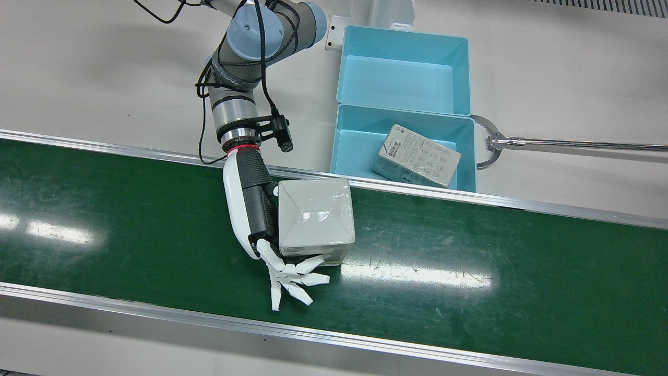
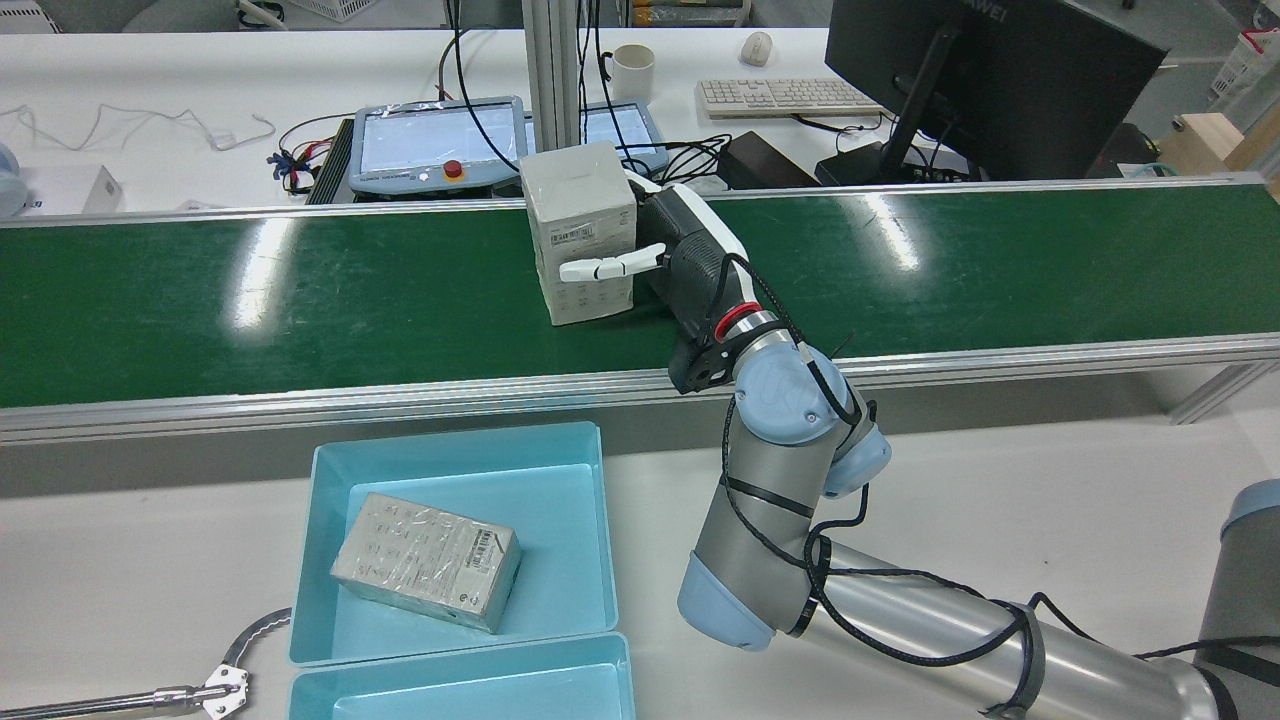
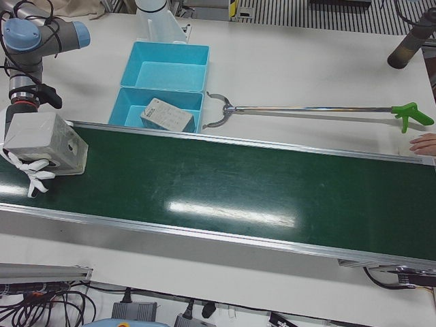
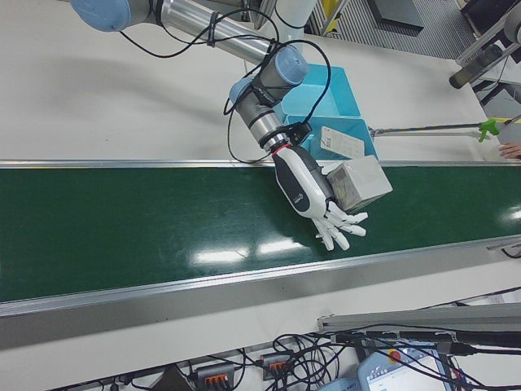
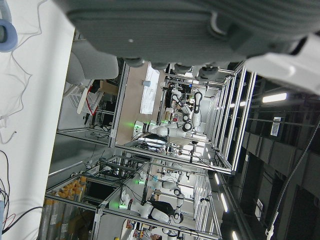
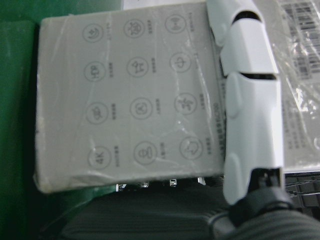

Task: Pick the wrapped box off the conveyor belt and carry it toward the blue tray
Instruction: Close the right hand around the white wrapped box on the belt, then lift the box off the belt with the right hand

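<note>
The wrapped box point(image 1: 314, 219), grey-white under clear film, is over the green conveyor belt point(image 1: 469, 250), near its edge by the trays. My right hand point(image 1: 250, 209) presses its palm to the box's side. A thumb lies across one face point(image 2: 610, 267), and splayed fingers point(image 1: 292, 282) stick out past the box's corner. In the left-front view the box point(image 3: 44, 139) looks tilted in this grasp. The right hand view shows its printed face point(image 6: 130, 100) close up. The blue tray point(image 1: 344, 125) stands just beyond the belt rail. Only a dark part and a white part of my left hand point(image 5: 190, 25) show in its own view.
The near blue tray holds another wrapped box point(image 1: 417, 155); a second blue tray point(image 1: 402, 42) adjoins it behind. A long reacher tool point(image 1: 522, 142) lies on the white table beside the trays. A person's hand point(image 3: 424, 143) rests at the table's far edge.
</note>
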